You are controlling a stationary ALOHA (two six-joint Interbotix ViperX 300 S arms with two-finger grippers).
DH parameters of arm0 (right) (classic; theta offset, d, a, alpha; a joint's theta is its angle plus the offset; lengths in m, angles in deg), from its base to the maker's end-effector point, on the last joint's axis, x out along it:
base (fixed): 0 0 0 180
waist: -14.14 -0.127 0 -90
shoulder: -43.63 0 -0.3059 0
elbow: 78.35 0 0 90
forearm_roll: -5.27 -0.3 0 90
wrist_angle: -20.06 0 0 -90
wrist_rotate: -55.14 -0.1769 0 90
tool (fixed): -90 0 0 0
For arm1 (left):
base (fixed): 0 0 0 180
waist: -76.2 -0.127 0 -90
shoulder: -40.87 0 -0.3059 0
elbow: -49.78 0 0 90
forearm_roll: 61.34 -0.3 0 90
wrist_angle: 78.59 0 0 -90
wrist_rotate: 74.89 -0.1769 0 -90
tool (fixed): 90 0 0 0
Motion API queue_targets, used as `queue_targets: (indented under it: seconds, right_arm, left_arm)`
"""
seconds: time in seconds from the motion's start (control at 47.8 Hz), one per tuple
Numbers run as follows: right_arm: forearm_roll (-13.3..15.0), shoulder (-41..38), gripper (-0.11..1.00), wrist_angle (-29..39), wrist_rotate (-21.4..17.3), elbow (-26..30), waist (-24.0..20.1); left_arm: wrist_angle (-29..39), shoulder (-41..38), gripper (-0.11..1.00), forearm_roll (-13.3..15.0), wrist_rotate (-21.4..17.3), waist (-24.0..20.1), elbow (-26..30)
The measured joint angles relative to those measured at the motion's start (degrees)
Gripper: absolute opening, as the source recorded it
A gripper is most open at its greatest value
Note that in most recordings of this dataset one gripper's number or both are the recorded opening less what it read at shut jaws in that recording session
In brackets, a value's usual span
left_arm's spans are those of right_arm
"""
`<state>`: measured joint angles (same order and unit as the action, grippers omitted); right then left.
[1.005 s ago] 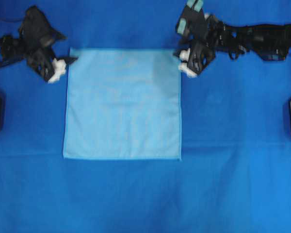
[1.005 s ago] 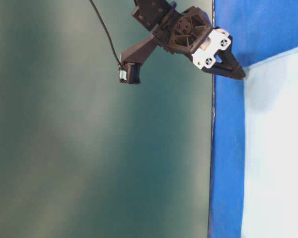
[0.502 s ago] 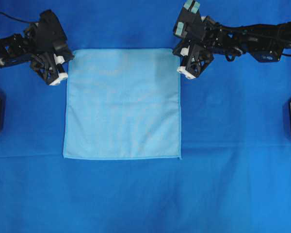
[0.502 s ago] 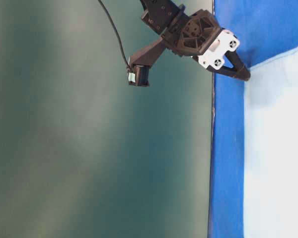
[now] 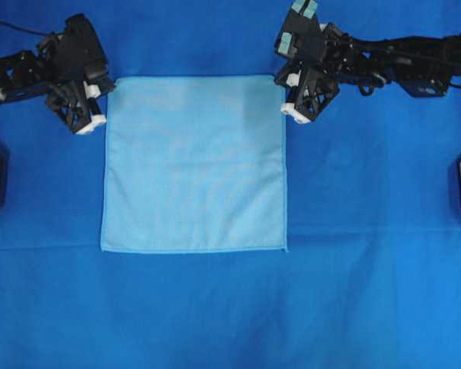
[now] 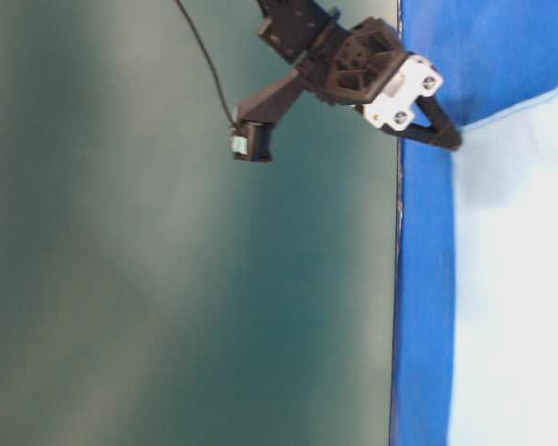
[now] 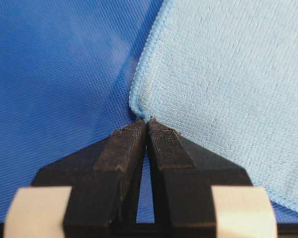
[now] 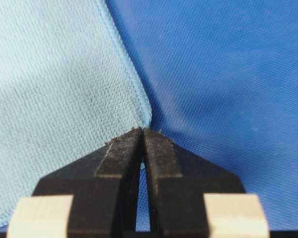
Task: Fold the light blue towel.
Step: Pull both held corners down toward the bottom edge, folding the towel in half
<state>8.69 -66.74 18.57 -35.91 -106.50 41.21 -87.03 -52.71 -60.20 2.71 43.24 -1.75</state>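
Covering the whole tabletop, a large royal-blue fabric sheet [image 5: 369,292] carries the pale sky-blue square microfibre towel [image 5: 194,163], lying flat left of centre toward the far edge. Both arms are cut off by the overhead view's side edges, and the table-level view shows only one. Reaching in low, the left gripper [image 7: 147,122] is closed, pinching the towel's far left corner; the right gripper [image 8: 141,130] is likewise closed, on the far right corner.
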Motion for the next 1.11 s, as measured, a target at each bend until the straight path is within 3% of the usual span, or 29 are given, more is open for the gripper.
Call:
queue_targets:
  seconds: [0.419,0.607,0.879,1.109]
  right_arm:
    - [0.0,3.25,0.02,0.79,-0.18,0.0,-0.26]
    - [-0.18,3.69,0.02,2.9,-0.44,-0.09,-2.37]
    - [-2.72,6.59,0.02,5.71,-1.85,-2.29,-9.76]
    - [-3.52,8.17,0.02,5.89,-7.03,-4.83,-18.63]
  left_arm:
    - [2.37,5.19,0.01,0.09,-0.62,0.44,-0.26]
    - [5.01,6.06,0.01,0.09,0.0,3.6,-0.26]
    - [12.13,10.11,0.01,0.0,3.87,13.36,-1.49]
    - [14.94,14.15,0.01,0.26,10.2,26.37,-3.08]
